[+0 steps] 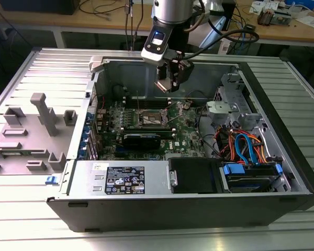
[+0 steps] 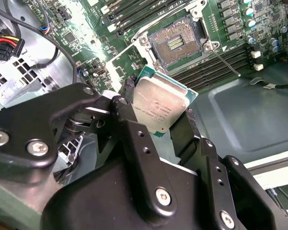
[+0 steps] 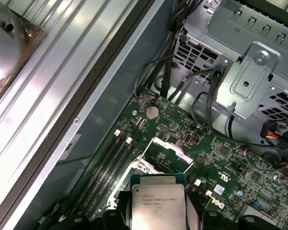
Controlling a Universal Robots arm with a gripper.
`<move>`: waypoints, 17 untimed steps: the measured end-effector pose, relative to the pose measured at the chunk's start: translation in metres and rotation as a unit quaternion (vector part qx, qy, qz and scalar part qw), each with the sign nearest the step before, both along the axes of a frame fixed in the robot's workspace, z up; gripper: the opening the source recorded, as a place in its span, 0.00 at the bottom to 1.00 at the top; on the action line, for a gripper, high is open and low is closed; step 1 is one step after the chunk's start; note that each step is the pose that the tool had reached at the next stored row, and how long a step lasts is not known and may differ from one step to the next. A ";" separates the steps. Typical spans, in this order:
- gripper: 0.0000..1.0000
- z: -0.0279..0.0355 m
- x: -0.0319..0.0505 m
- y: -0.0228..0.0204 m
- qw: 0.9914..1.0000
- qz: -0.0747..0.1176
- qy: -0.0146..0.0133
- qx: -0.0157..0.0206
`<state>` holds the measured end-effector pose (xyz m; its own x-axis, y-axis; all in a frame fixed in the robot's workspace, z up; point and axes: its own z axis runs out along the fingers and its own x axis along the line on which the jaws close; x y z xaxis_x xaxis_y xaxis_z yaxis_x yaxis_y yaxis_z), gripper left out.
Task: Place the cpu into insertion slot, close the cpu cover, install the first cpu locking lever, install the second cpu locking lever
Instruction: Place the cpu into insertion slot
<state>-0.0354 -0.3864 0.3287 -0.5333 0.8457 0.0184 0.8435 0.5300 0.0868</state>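
Clenching the cpu (image 2: 159, 109) by two opposite edges between the black fingers (image 2: 185, 129) of the gripper (image 2: 158, 103), silver top showing in both wrist views, and holding it aloft over the green motherboard (image 3: 216, 158), near but not touching the open insertion slot (image 2: 176, 44) inside the computer case (image 1: 120, 68).

An open black computer case (image 1: 172, 212) lies on a ribbed metal table (image 1: 146, 238), holding a green motherboard (image 1: 186, 137), a black expansion card (image 1: 141, 140), a labelled power supply (image 1: 123, 180) and blue and orange cables (image 1: 246, 149), with grey fixture blocks (image 1: 44, 112) outside it at the exterior view's left.
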 end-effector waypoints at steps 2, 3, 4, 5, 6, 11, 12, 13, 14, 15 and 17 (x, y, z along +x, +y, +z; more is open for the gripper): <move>0.54 -0.0002 0.0000 0.0000 1.000 0.000 0.000 0.000; 0.54 -0.0002 0.0000 0.0000 1.000 -0.001 0.000 0.000; 0.54 -0.0005 0.0000 0.0000 1.000 -0.005 0.000 0.000; 0.54 -0.0008 0.0000 0.0000 1.000 -0.012 0.000 0.000; 0.54 -0.0012 0.0000 0.0000 1.000 -0.020 0.000 0.000; 0.54 -0.0027 -0.0001 0.0000 0.999 -0.048 0.000 0.000; 0.54 -0.0027 -0.0001 0.0000 0.999 -0.049 0.000 0.000; 0.54 -0.0028 -0.0001 0.0000 0.999 -0.050 0.000 0.000; 0.54 -0.0028 -0.0001 0.0000 0.999 -0.050 0.000 0.000; 0.54 -0.0028 -0.0001 0.0000 0.999 -0.050 0.000 0.000; 0.54 -0.0028 -0.0001 0.0000 0.999 -0.050 0.000 0.000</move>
